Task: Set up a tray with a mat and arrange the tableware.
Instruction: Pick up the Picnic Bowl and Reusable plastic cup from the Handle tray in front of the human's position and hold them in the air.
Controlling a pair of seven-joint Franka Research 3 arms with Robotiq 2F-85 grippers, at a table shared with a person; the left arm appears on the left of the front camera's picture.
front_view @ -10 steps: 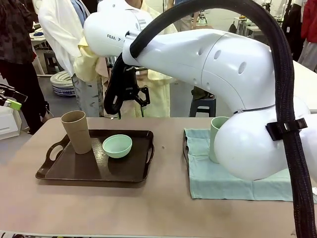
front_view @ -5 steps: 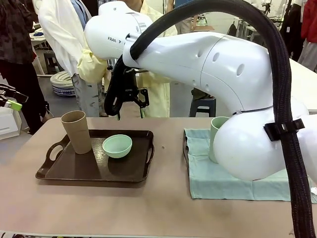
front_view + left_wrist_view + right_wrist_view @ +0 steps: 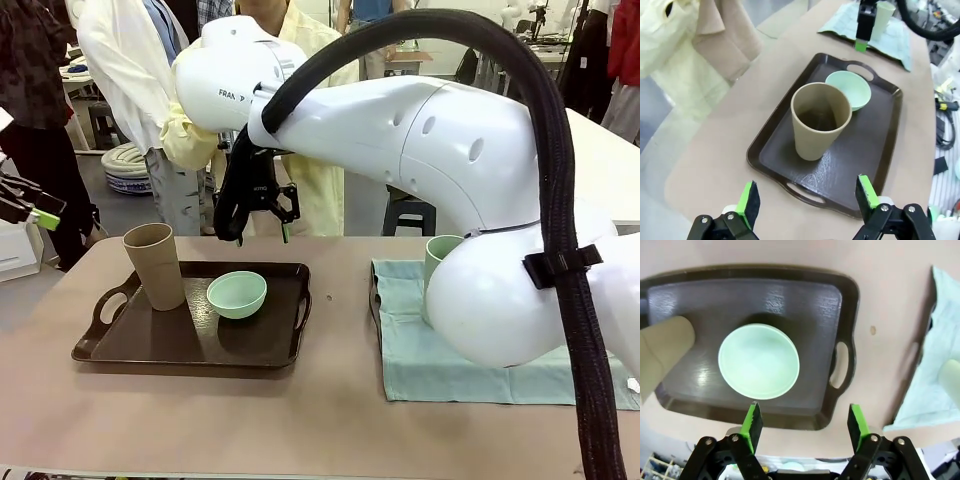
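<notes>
A dark brown tray [image 3: 262,352] lies on the tan table [image 3: 330,420], toward 9 o'clock in the front view; a tan cup [image 3: 154,265] stands upright on it; a mint green bowl [image 3: 237,294] sits on it too, just beside the cup at the cup's 3 o'clock, and the two are not touching.

A pale green mat [image 3: 450,375] lies flat at 3 o'clock from the tray, with bare table between them; a dark edge peeks out along the mat's side, and it may be a second tray underneath, but that is hard to tell; a pale green cup [image 3: 436,252] stands upright on the mat, half hidden behind the big white right arm [image 3: 420,140].

The right gripper [image 3: 258,225] hangs in the air above the tray, at 12 o'clock from the bowl; in its own wrist view the bowl [image 3: 759,361] is right below, and the two green pads [image 3: 752,424] stand wide apart with nothing between them.

The left gripper [image 3: 45,212] is at the far 9 o'clock edge of the front view, off the side of the table; in its wrist view its fingers [image 3: 748,198] are spread wide and hold nothing; the tan cup [image 3: 820,120] shows at 12 o'clock from them.

A person in a pale yellow top [image 3: 320,190] stands at the far side.
</notes>
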